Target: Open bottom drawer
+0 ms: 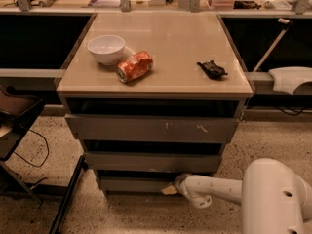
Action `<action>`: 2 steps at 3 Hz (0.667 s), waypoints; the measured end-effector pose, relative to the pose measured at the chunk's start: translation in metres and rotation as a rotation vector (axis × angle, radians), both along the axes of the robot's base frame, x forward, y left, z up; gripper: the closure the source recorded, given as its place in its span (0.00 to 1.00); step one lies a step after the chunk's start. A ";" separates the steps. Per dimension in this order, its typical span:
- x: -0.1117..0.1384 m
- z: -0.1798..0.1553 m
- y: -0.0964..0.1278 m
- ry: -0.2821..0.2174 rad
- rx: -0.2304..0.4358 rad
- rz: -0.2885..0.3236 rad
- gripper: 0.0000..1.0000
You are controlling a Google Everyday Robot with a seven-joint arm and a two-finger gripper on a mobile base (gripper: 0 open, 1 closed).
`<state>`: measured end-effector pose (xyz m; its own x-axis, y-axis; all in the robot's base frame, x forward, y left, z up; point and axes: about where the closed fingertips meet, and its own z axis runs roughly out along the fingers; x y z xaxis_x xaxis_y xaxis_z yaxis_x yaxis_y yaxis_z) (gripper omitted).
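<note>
Gripper (169,189) sits low against the right part of the bottom drawer (129,184), just under the middle drawer (151,162); whether it is spread or closed cannot be told. With the drawer apparently barely out, the pull should likely run straight outward and level, without slipping off the front's edge.

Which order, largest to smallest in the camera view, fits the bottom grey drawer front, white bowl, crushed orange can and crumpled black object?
1. bottom grey drawer front
2. white bowl and crushed orange can, too alike to rank
3. crumpled black object
The gripper sits at that drawer's right end.
</note>
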<state>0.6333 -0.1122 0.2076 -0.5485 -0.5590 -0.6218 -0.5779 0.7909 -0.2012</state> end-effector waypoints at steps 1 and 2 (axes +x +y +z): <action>-0.001 0.000 0.000 0.000 0.000 0.000 0.00; 0.002 -0.024 0.011 0.032 -0.042 0.028 0.00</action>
<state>0.6355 -0.1009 0.1839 -0.5514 -0.5994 -0.5802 -0.6065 0.7656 -0.2146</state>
